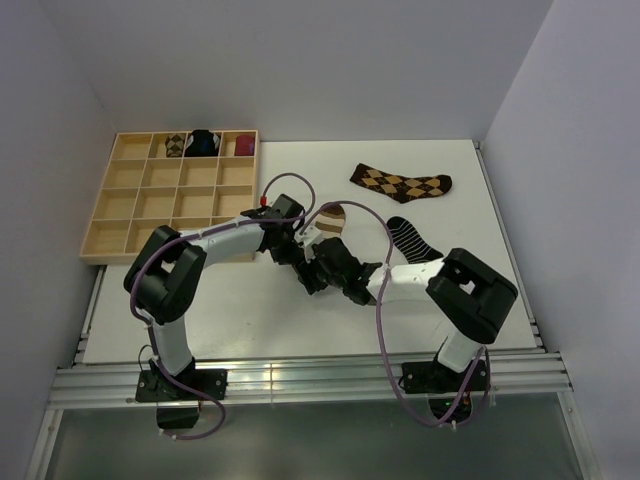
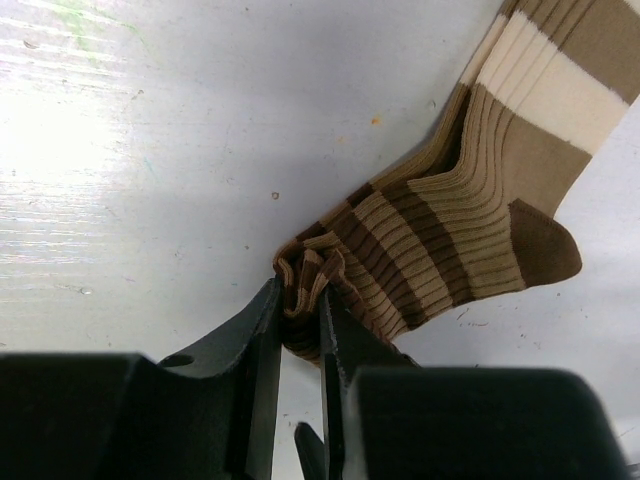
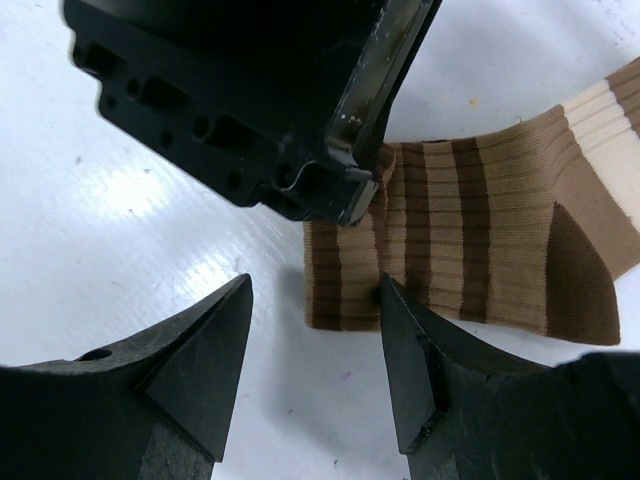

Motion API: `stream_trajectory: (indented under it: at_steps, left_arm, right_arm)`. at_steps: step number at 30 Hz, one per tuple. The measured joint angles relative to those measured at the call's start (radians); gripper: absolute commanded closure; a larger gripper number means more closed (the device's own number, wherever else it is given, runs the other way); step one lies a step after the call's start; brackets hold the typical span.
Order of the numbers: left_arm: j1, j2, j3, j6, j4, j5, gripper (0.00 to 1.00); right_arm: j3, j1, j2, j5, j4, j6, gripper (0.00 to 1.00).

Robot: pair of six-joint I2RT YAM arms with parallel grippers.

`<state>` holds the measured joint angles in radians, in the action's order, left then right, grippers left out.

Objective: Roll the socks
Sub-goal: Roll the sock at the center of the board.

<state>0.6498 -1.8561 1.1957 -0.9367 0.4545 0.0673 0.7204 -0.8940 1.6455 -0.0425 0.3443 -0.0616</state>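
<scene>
The brown-and-cream striped sock [image 2: 470, 220] lies flat on the white table, its narrow-striped end bunched up. My left gripper [image 2: 300, 295] is shut on that bunched end. My right gripper [image 3: 312, 300] stands open just in front of the same sock [image 3: 480, 240], its right fingertip [image 3: 392, 310] at the sock's near edge and nothing between the jaws. From above, both grippers, left [image 1: 303, 262] and right [image 1: 330, 268], meet below the sock's cuff [image 1: 333, 218]. The argyle sock [image 1: 400, 183] and the black thin-striped sock [image 1: 412, 238] lie flat further right.
A wooden compartment tray [image 1: 130, 190] stands at the back left. Its top row holds an argyle bundle [image 1: 175, 146], a black-and-blue bundle [image 1: 204, 143] and a maroon bundle [image 1: 245, 145]. Walls close in the table at the back and on both sides.
</scene>
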Motion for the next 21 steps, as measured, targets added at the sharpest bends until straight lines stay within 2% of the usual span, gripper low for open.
stream_trajectory:
  at_steps: [6,13,21]
  left_arm:
    - [0.0,0.0,0.0,0.0,0.0,-0.003,1.0]
    - [0.0,0.0,0.0,0.0,0.0,-0.003,1.0]
    - [-0.002,-0.005,0.005,0.001,0.003,-0.008,1.0]
  right_arm:
    - [0.014,0.0,0.045,-0.025,0.0,0.006,0.43]
    - [0.014,0.0,0.066,-0.049,0.002,0.009,0.53]
    - [0.014,-0.006,0.073,-0.068,0.008,0.011,0.49]
